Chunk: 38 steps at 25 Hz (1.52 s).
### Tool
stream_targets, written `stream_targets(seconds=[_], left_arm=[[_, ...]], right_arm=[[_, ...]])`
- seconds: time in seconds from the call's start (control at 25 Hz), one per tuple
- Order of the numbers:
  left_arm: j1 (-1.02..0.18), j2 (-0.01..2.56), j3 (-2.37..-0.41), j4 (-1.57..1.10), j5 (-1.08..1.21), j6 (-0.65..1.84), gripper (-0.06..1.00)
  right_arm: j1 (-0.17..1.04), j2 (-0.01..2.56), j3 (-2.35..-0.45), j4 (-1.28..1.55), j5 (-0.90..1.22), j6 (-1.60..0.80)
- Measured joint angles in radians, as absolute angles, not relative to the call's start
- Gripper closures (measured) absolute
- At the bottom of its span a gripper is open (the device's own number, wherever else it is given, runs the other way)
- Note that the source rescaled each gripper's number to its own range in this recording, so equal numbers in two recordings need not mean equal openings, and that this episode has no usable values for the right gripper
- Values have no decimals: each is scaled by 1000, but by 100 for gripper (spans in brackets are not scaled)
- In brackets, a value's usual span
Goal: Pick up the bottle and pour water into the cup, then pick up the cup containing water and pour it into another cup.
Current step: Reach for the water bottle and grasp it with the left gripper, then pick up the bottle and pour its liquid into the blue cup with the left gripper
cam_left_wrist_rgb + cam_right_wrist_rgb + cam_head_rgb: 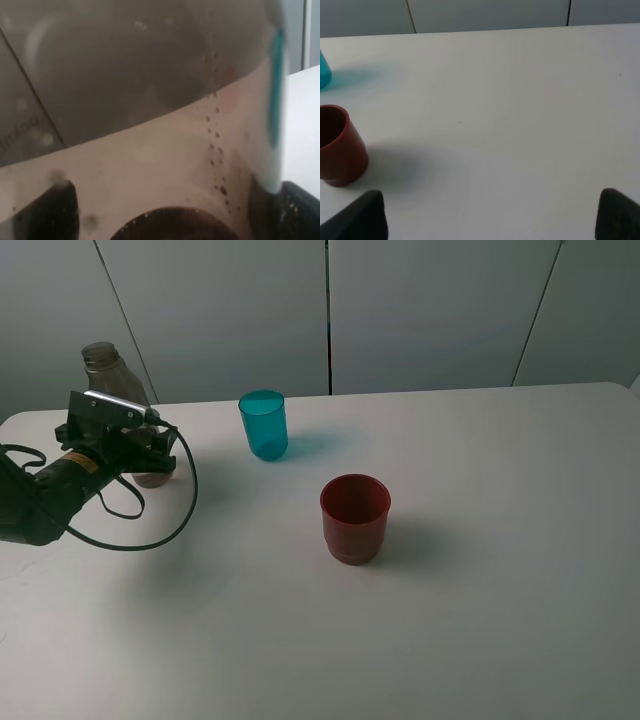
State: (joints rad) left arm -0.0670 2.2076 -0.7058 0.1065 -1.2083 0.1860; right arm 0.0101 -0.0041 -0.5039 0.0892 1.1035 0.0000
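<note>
Two dark fingers (362, 217) of the right gripper (492, 217) stand wide apart well above the near right part of the white table (500, 590), with nothing between them; that gripper is idle and empty. Next out, near the middle of the table, another cup (355, 518), the wide dark red one, stands upright and alone. Further back and to the left, the left gripper (150, 452) is level with the lower body of the bottle (103, 365), its jaws spread as wide as they go, one on each side. The left wrist view is filled by the smoky wall of the bottle, dotted with small bubbles, and I cannot tell whether either pad touches it. The bottle stands upright on the table at the far left, its open neck rising above the gripper. Farthest back, right of the bottle and well apart from it, the teal cup (263, 425) stands upright. The step in hand is, I judge, grasping the bottle; no pouring has begun. The next move calls for closing squarely on the bottle, then lifting it straight and carrying it right toward the teal cup without tipping early.
</note>
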Motion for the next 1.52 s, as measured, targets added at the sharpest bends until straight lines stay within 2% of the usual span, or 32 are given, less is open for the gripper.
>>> stream_targets(seconds=[0.8, 0.84, 0.88, 0.92, 1.0, 1.52], left_arm=[[-67, 2158, -706, 132, -1211, 188, -4], [-67, 2158, -706, 134, -1211, 188, 7], [-67, 2158, -706, 134, -1211, 188, 33], [-67, 2158, -706, 134, -1211, 188, 75], [-69, 2158, -706, 138, -1209, 185, 92], [-69, 2149, -706, 142, -1194, 187, 92]], right_arm=[[10, -4, -504, 89, 1104, 0], [10, -4, -504, 89, 1104, 0], [10, -4, -504, 89, 1104, 0], [10, -4, -504, 89, 1104, 0], [10, -4, -504, 89, 1104, 0], [10, -4, -504, 89, 1104, 0]])
